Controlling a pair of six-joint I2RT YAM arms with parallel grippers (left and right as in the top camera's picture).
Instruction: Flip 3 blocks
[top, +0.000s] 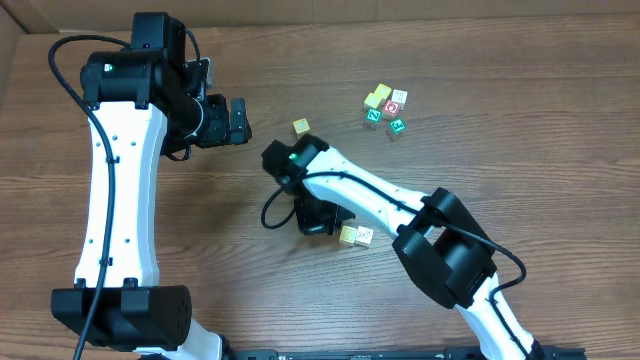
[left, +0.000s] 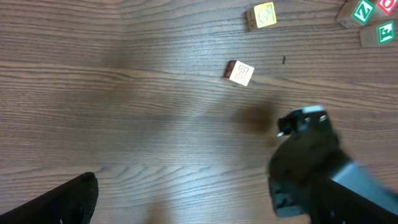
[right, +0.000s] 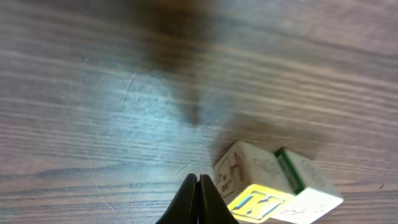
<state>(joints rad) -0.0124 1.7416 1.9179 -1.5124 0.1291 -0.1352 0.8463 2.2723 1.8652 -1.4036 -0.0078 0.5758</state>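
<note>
**Overhead view of the table (top: 520, 170), with both wrist views.**

**Left gripper (top: 232, 122).** It lies at 10 o'clock from the table's centre. The jaws stand wide apart and hold nothing. In its wrist view two dark fingers show, at the lower left and lower right corners.

**Right gripper (right: 198, 182).** It lies just below the table's centre, low over the wood. The two fingers are pressed together into a single point, with nothing between them.

**Cream block (top: 301, 127).** It stands alone on the wood. It is at 12 o'clock from the right gripper, at 3 o'clock from the left gripper, and apart from both. In the left wrist view its pale top carries faint print and one side is brown.

**Yellow block (right: 239, 171).** It sits just beside the right gripper's tip, at its 3 o'clock. Whether tip and block touch cannot be told. One face is cream with grey print, and another is yellow with a letter.

**White block (right: 314, 186).** It touches the yellow block at that block's 3 o'clock, on the side away from the gripper. A green strip shows where the two meet.

**Cluster (top: 391, 106).** Other cubes, some with green faces and one with a red face, are grouped at 1 o'clock from the table's centre. They are well apart from both grippers and from the three blocks.
</note>
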